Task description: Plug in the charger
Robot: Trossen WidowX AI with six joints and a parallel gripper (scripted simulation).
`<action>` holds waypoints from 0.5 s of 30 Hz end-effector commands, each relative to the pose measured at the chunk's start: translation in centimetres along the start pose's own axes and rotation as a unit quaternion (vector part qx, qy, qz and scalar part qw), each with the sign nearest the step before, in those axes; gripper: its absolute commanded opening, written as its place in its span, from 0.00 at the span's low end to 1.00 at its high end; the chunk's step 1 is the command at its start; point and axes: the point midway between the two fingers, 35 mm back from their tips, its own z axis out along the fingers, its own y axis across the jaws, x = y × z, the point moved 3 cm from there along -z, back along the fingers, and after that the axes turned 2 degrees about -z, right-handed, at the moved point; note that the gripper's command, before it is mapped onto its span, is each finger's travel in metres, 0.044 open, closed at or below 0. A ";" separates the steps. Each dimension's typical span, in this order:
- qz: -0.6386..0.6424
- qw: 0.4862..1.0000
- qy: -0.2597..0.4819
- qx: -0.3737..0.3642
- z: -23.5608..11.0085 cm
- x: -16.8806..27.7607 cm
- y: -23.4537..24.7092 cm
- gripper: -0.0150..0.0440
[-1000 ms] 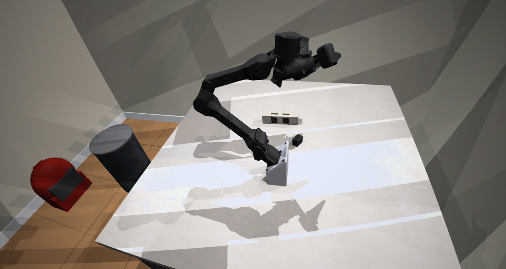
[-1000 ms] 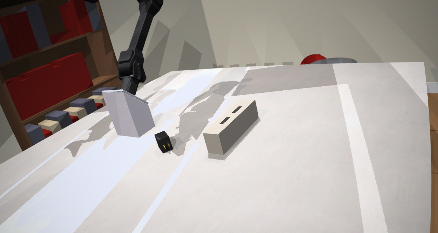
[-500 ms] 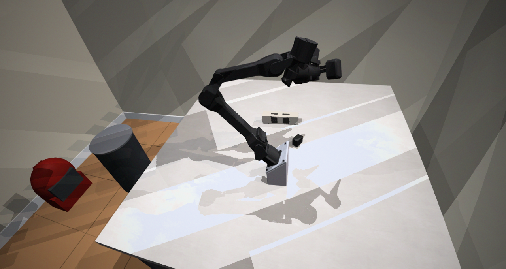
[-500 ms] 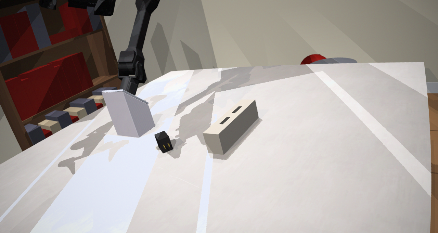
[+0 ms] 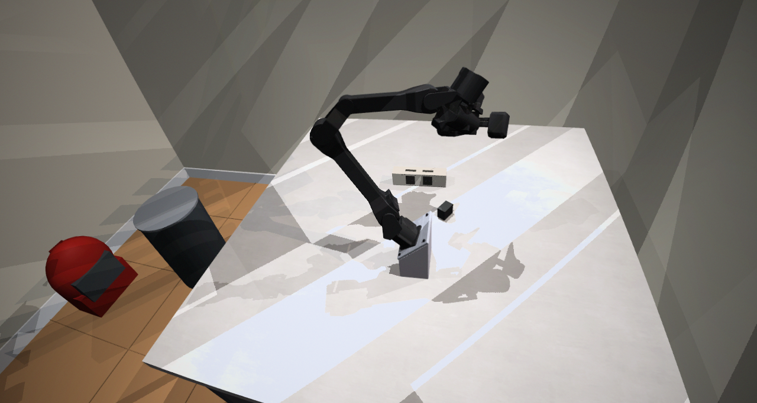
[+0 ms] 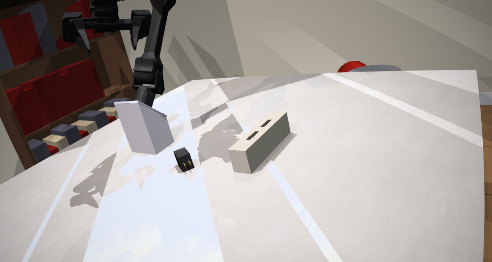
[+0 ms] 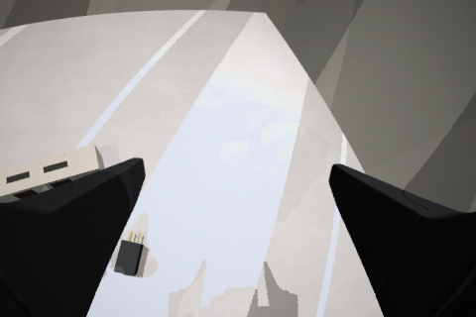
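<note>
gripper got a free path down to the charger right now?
Probably yes. The gripper is open and empty, high above the table. The charger lies alone between the arm's base block and the power strip, touching neither, with nothing over it. The base block sits close, so the fingers have little room there.

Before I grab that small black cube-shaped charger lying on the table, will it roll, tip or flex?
The small black cube-shaped charger looks rigid and blocky, so it probably won't roll or flex. It is small and likely light, so a nudge may slide or spin it. Its two brass prongs point sideways.
</note>
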 end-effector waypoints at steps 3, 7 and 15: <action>0.026 0.997 0.064 -0.036 3.2 1.8 1.8 1.00; 0.036 0.993 0.102 -0.055 4.8 2.9 3.1 1.00; 0.055 0.978 0.180 -0.086 7.6 5.3 5.6 1.00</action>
